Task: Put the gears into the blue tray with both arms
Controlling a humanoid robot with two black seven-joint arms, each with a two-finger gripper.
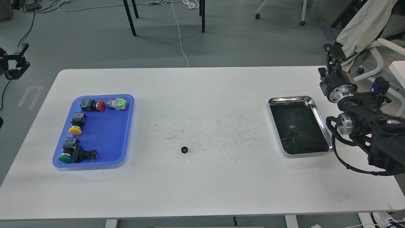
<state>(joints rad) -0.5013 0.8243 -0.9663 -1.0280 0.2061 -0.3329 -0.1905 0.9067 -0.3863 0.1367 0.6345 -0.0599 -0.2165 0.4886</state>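
Tiny black toothed gear (184, 149) is sitting well right of the bright blue plastic tray (128, 126); left gripper (14, 61) looking spread, right gripper (332, 58) can't tell, and a sloppy pinch would probably flick it away.

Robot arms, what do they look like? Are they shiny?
Mostly black. The right arm has chunky round joints with shiny silver rings, a small blue light, and a black cable looping under it. Its right gripper is black and boxy. Only the black tip of the left gripper shows, at the picture's edge.
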